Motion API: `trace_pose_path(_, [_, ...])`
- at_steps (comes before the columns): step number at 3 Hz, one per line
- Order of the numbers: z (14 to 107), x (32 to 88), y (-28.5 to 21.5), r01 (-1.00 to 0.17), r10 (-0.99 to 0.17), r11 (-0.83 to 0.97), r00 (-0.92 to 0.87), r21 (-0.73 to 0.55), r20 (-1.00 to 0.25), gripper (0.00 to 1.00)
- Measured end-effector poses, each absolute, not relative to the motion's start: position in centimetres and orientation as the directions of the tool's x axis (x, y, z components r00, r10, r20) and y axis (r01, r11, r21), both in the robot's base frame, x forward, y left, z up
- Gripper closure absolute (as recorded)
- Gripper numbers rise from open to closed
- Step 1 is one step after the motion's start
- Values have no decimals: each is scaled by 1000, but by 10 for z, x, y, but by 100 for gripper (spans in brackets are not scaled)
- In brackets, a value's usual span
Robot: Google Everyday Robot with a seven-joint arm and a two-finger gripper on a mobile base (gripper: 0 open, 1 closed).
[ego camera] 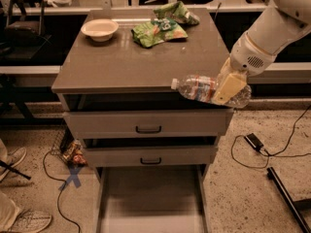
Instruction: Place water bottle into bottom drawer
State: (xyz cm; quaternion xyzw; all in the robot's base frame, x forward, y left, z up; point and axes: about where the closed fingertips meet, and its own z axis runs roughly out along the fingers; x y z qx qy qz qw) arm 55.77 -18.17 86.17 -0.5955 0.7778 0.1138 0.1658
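Note:
The water bottle (197, 88) is a clear crinkly bottle with a white cap and a red-blue label. It lies sideways in the air, cap to the left, just past the cabinet top's front right edge. My gripper (227, 89) is shut on the bottle's middle, with a pale finger (229, 86) across it. The white arm comes in from the upper right. The bottom drawer (151, 200) is pulled out below the cabinet, a wide shallow tray with a pale floor and nothing in it. The bottle is well above it, to the right.
The cabinet top (121, 62) carries a white bowl (99, 29) and green snack bags (160, 27). Two upper drawers (148, 126) with dark handles stand slightly open. Cables (257, 144) and a dark bar lie on the floor to the right. Shoes and a blue X mark lie to the left.

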Motion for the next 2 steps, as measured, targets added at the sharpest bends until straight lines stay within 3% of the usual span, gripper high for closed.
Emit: trace_pose_path(2, [771,526,-159,-945,-817,310,-321,105,-479,100])
